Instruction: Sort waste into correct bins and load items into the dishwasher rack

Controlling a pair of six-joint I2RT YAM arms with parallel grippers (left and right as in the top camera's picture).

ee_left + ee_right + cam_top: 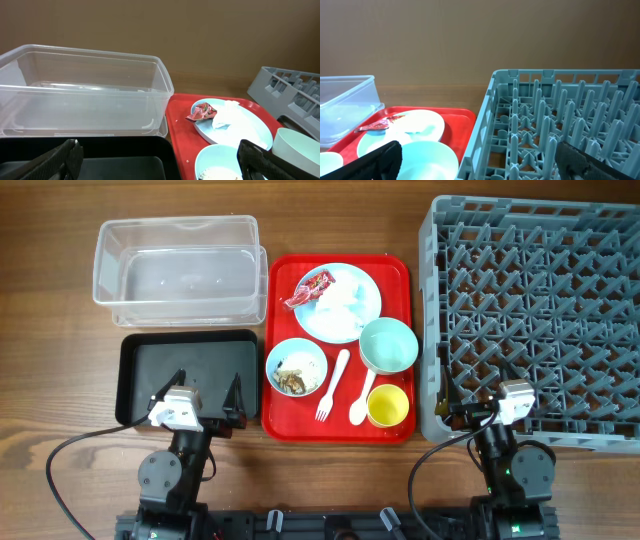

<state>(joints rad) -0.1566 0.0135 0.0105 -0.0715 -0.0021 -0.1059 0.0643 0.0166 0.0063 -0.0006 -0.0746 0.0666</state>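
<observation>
Far left, the clear tub [180,270] is sitting at the back of the table, and I'm seeing nothing inside it. Just in front of it the black tray [190,375] is lying flat. The left gripper [208,395] is hanging over the tray's near edge, its fingers spread wide and gripping nothing.

Moving right, the red serving tray [395,280] is lying beside both bins and carrying everything else. At its back the pale blue plate [362,320] is holding the red snack wrapper [308,288] on its left rim, with the crumpled tissue [340,302] touching it. Nearer, the pale blue bowl [296,367] is holding the brownish food scraps [292,380]. The white fork [332,385] and spoon [362,398] are lying side by side just right of that bowl, handles pointing away. The mint-green bowl [388,345] is sitting right of the plate, and the yellow cup [388,405] is standing upright in front of it, near the tray's front right corner.

Far right, the grey dishwasher rack [540,320] is standing beside the red tray, its pegs bare. The right gripper [479,150] is poised at the rack's near left corner, one finger on each side of the wall, jaws wide apart and grasping nothing.
</observation>
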